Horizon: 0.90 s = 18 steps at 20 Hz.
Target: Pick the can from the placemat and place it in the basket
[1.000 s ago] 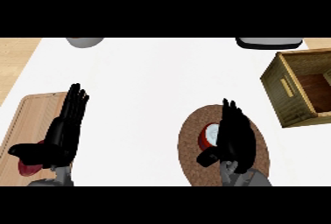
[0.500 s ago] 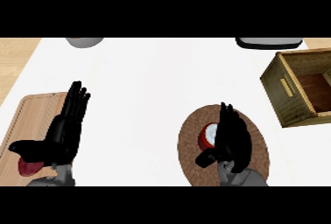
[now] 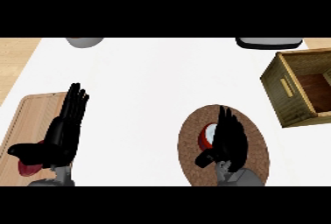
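The small red can with a white top (image 3: 208, 135) lies on the round brown woven placemat (image 3: 255, 144), half hidden by the black right hand (image 3: 229, 140). That hand's fingers are straight, beside the can at its right, not curled round it. The black left hand (image 3: 61, 131) rests open over the light wooden cutting board (image 3: 26, 118). Farther off at the right stands the square wooden basket (image 3: 284, 92).
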Each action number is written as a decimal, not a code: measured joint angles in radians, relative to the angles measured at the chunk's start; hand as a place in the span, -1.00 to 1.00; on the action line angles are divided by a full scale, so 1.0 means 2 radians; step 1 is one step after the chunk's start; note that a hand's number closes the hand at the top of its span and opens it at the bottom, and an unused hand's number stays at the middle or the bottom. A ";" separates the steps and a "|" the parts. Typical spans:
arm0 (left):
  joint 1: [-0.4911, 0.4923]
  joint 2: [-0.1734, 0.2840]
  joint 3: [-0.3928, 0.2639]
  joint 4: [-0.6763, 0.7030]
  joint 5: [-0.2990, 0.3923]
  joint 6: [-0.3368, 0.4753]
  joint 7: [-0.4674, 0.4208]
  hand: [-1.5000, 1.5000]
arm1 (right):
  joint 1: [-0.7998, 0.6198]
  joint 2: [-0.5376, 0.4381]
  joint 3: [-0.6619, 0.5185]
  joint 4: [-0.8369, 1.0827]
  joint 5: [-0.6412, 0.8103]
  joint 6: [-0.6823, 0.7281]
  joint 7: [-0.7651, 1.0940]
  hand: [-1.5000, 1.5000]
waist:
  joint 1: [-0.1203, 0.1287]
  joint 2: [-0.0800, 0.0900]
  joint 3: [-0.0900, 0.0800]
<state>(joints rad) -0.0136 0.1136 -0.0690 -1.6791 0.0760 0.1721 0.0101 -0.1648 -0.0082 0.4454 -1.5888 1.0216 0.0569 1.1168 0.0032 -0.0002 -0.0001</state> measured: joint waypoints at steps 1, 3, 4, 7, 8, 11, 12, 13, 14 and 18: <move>0.000 0.002 0.003 -0.001 0.002 -0.003 0.001 0.00 | -0.004 0.000 -0.004 0.011 -0.002 -0.004 -0.002 -1.00 | 0.000 0.000 0.000; -0.005 -0.002 0.002 -0.004 -0.002 0.002 0.008 0.00 | -0.009 0.000 -0.008 0.023 -0.004 -0.012 -0.005 -1.00 | 0.000 0.000 0.000; -0.006 0.000 0.005 -0.002 -0.001 -0.001 0.007 0.00 | -0.005 0.000 -0.007 0.029 -0.001 -0.018 -0.009 -1.00 | 0.000 0.000 0.000; 0.006 0.000 0.008 -0.009 -0.001 -0.006 0.002 0.00 | 0.004 -0.001 -0.009 0.022 -0.009 -0.018 -0.015 1.00 | 0.000 -0.001 0.000; 0.006 -0.004 0.006 -0.005 -0.004 -0.005 0.001 0.00 | 0.006 0.000 -0.011 0.023 -0.011 -0.016 -0.020 1.00 | -0.001 -0.001 -0.001; -0.003 -0.011 0.002 -0.001 -0.011 -0.001 0.004 0.00 | -0.014 0.000 -0.019 0.049 -0.014 -0.007 -0.034 1.00 | 0.000 -0.003 -0.002; -0.004 -0.012 0.001 0.000 -0.014 0.001 0.005 0.00 | -0.017 -0.001 -0.016 0.054 -0.013 -0.006 -0.037 1.00 | -0.001 -0.004 -0.003; -0.002 -0.011 0.004 -0.001 -0.011 -0.003 0.004 0.00 | -0.023 0.000 -0.021 0.058 -0.013 -0.002 -0.039 1.00 | -0.001 -0.004 -0.003; 0.001 -0.009 0.006 -0.006 -0.009 -0.006 0.007 0.00 | -0.024 -0.002 -0.016 0.059 -0.010 -0.001 -0.037 1.00 | -0.001 -0.004 -0.003; 0.002 -0.013 0.007 -0.005 -0.012 -0.007 0.008 0.00 | -0.035 -0.003 -0.006 0.067 -0.001 0.004 -0.035 1.00 | -0.001 -0.004 -0.003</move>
<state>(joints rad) -0.0103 0.0878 -0.0560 -1.6889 0.0512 0.1580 0.0261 -0.2352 -0.0139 0.4338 -1.4548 1.0188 0.0657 1.0473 0.0009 -0.0079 -0.0059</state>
